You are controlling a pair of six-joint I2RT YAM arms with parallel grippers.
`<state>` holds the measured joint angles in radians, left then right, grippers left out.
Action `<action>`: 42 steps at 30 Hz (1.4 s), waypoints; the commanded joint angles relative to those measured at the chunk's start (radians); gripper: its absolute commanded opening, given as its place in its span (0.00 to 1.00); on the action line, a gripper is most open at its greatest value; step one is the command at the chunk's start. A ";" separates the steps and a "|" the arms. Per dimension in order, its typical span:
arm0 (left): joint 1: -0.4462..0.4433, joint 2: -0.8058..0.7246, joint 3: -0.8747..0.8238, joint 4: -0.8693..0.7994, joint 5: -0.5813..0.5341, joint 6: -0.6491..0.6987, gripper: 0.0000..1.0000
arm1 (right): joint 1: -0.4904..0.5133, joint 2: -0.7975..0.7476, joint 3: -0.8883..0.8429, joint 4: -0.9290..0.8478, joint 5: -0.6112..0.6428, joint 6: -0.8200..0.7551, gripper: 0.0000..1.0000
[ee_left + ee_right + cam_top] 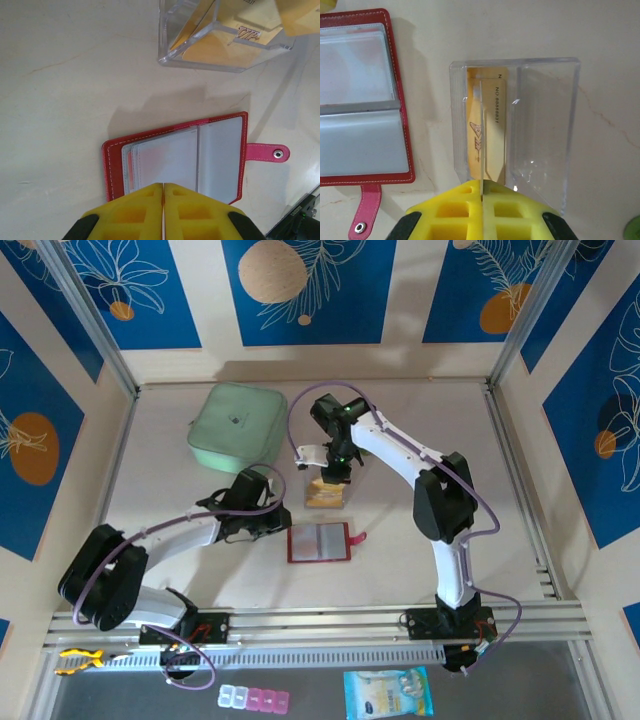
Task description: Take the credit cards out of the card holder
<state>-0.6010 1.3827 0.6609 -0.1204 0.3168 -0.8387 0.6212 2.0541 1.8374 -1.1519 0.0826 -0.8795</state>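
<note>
Thin card [481,140] in right pincer [481,192], seemingly above box [545,125]

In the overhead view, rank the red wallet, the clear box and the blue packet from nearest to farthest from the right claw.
1. Clear box, directly under the right claw.
2. Red wallet, nearer the arm bases.
3. Blue packet, past the table's front edge.
</note>
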 commanded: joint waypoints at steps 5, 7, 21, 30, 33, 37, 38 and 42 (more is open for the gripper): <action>0.007 -0.014 -0.023 0.027 0.023 -0.007 0.09 | 0.003 0.040 0.011 -0.041 -0.034 -0.032 0.00; 0.007 -0.014 -0.025 0.030 0.023 -0.008 0.09 | 0.005 0.045 0.005 -0.030 -0.039 -0.032 0.00; 0.007 -0.016 -0.035 0.035 0.024 -0.011 0.09 | 0.007 0.087 0.022 -0.007 -0.049 -0.010 0.09; 0.008 0.000 -0.043 0.048 0.049 -0.012 0.09 | 0.002 -0.020 -0.032 0.108 -0.024 0.090 0.24; 0.007 0.006 -0.050 0.067 0.066 -0.021 0.09 | 0.002 -0.090 -0.075 0.169 -0.090 0.200 0.24; 0.007 0.018 -0.052 0.076 0.083 -0.023 0.09 | 0.008 -0.199 -0.213 0.316 -0.159 0.417 0.23; 0.007 0.020 -0.052 0.075 0.086 -0.022 0.08 | 0.009 -0.221 -0.244 0.345 -0.176 0.481 0.23; 0.006 0.031 -0.052 0.072 0.100 -0.023 0.08 | 0.022 -0.326 -0.404 0.497 -0.248 0.780 0.23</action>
<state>-0.6010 1.3998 0.6178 -0.0597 0.3836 -0.8581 0.6266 1.7817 1.5227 -0.7933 -0.0616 -0.3931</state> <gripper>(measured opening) 0.079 0.231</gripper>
